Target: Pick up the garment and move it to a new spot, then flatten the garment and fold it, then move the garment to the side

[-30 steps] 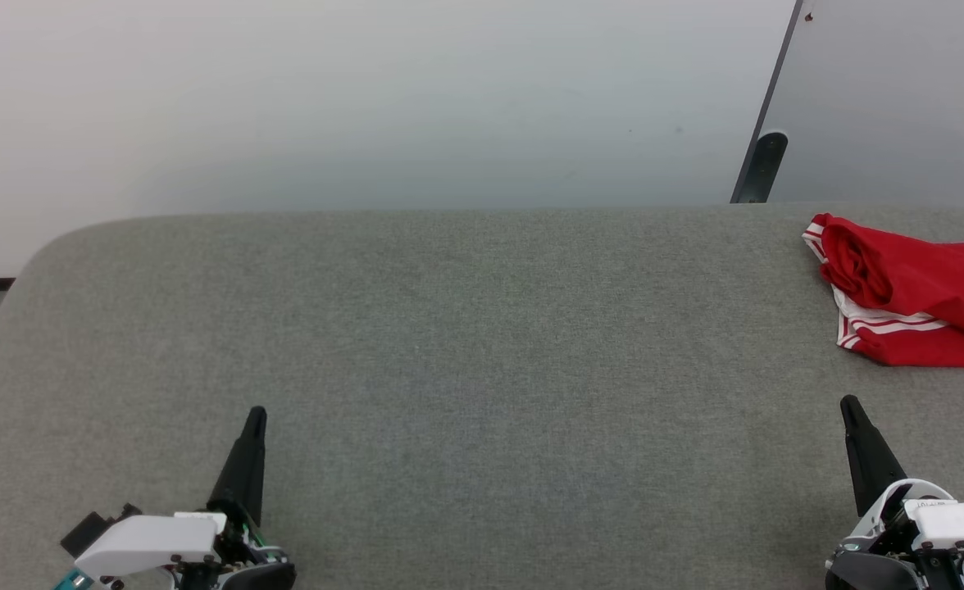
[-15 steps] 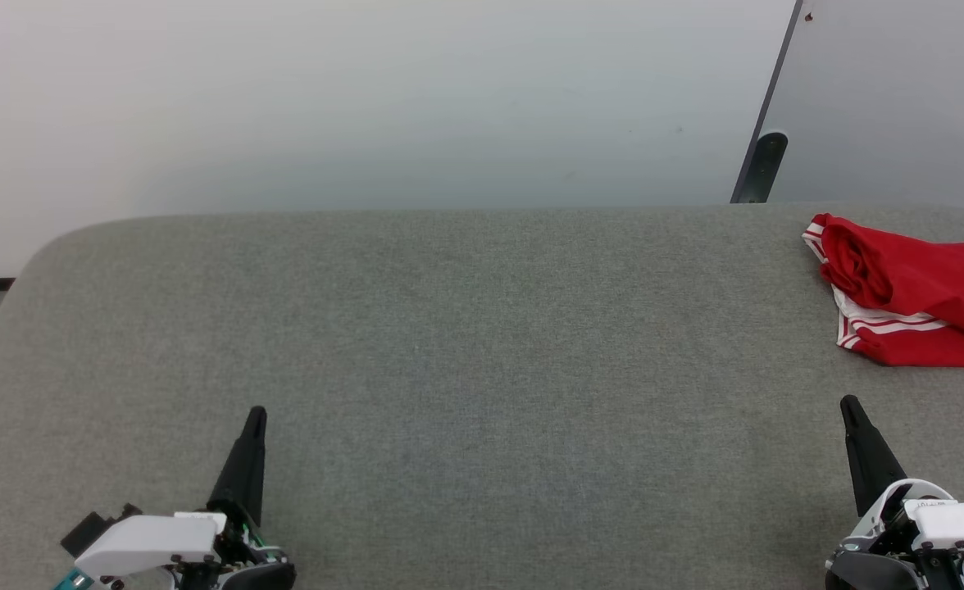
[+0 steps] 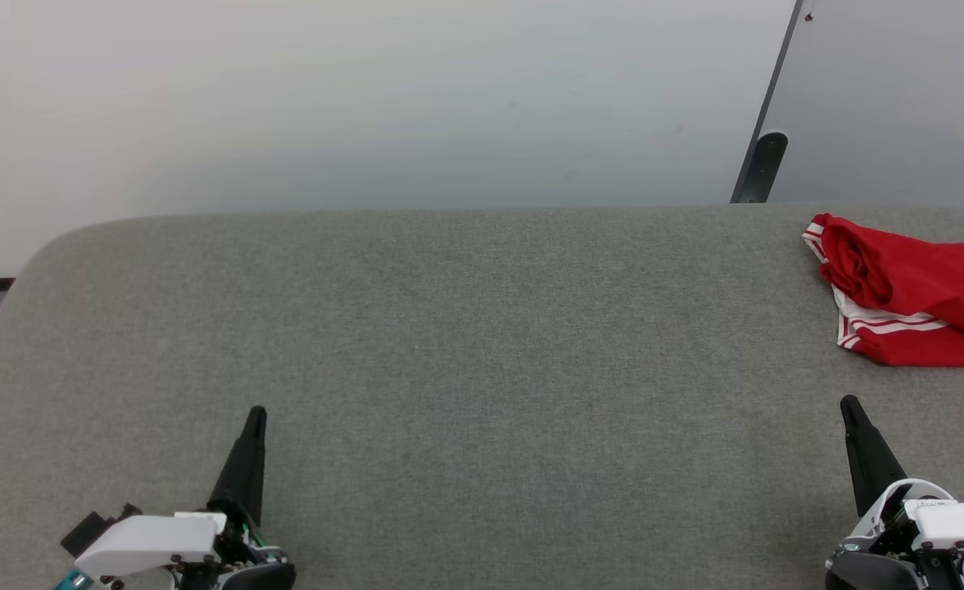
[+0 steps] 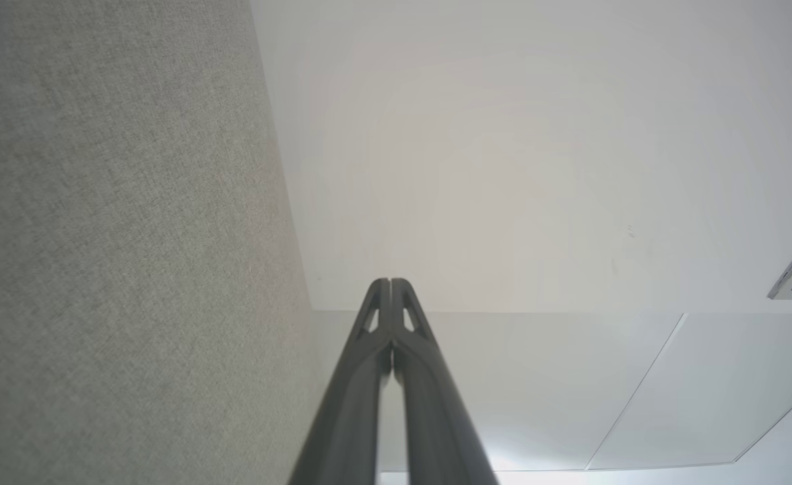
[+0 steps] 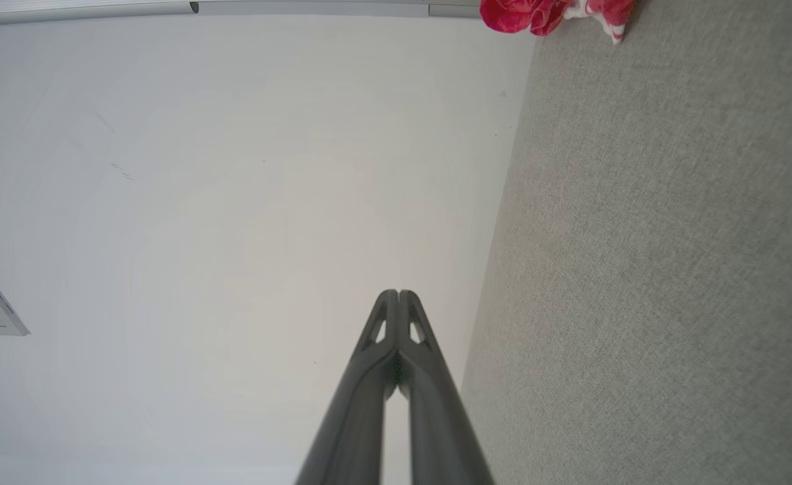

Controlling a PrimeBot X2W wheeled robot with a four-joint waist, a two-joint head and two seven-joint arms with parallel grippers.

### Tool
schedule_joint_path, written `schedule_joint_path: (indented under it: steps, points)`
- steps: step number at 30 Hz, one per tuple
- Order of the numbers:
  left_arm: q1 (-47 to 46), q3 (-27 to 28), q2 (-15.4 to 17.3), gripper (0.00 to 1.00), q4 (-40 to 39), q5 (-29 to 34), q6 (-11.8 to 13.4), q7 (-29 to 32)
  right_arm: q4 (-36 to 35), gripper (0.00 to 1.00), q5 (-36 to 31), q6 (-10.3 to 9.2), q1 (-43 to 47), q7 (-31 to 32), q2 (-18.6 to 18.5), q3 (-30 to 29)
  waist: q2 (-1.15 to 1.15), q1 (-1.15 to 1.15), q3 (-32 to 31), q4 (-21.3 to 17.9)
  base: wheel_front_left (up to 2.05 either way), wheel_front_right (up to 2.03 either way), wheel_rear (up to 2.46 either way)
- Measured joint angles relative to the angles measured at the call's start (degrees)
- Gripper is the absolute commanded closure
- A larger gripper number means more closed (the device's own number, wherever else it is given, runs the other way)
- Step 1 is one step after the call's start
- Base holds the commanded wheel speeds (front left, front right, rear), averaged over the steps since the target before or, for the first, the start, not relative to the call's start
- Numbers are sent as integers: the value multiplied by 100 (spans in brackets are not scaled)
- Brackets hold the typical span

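Red garment (image 3: 920,283) is seen crumpled at the far right of the desk (image 3: 482,344), ahead of the right hand (image 3: 850,406), which is nearer; left hand (image 3: 256,415) well apart. Both hands are clenched, nothing held.

Grey fabric table (image 3: 449,328) — red garment (image 3: 925,283)

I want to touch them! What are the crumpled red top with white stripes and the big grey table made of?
The crumpled red top with white stripes looks like soft, thin cloth, perhaps sports knit: it bunches in rolled folds. The big grey table seems covered in matte woven fabric: a fine speckled weave shows, with rounded corners.
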Motion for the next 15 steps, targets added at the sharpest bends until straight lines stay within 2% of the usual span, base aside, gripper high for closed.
schedule_joint_path:
  steps: [15]
  points:
    - [-1, 0, 0, 100, 0, 0, 0, 0, 0, 100, 0, 0, 0, 0, 0, 0, 0, 0, 0, 0, 0, 0, 0]
